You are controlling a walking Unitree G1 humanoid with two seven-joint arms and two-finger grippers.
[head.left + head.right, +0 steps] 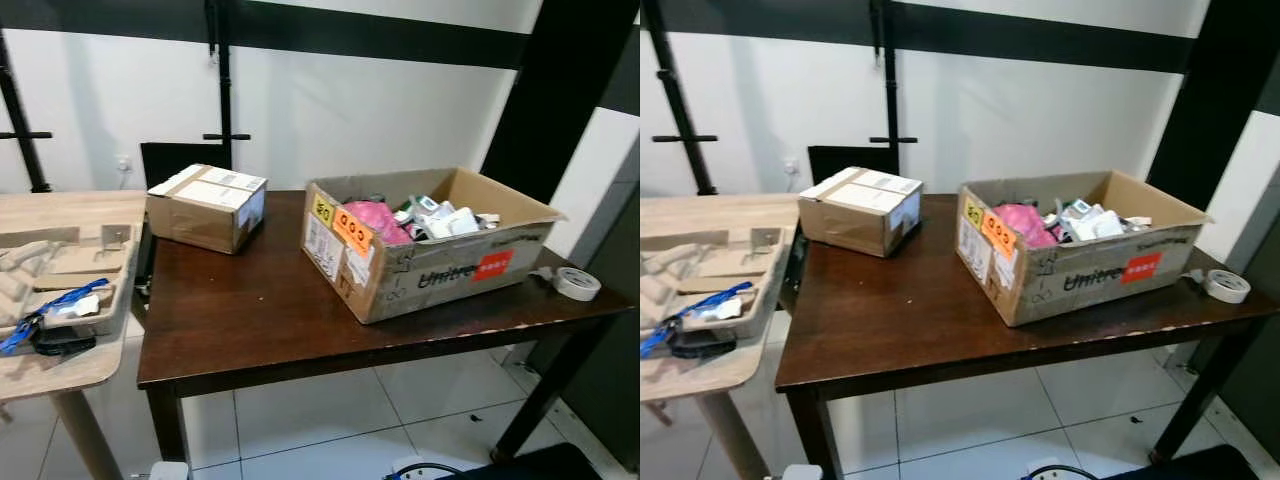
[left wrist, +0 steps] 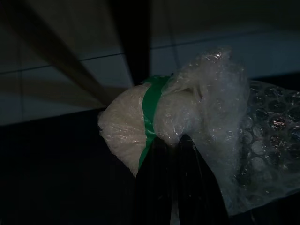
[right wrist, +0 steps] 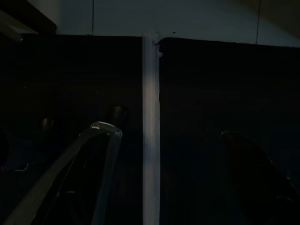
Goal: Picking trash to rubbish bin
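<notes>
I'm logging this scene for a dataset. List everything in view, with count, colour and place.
Dark wooden table: one, brown, centre.
Open cardboard box: one, tan, table's right part, filled with pink and white trash.
Closed cardboard box: one, tan, table's back left.
Tape roll: one, white, table's right edge.
Light wooden table: one, pale, robot's left, bearing cardboard inserts and a blue strap.
Bubble wrap bundle: one, clear with green tape, held by the left end effector.

Two cardboard boxes sit on view, one open box [image 1: 430, 255] and one closed box [image 1: 205, 207], plus one tape roll [image 1: 577, 283] and two tables, one dark table [image 1: 250, 310] and one light table [image 1: 60, 375].
</notes>
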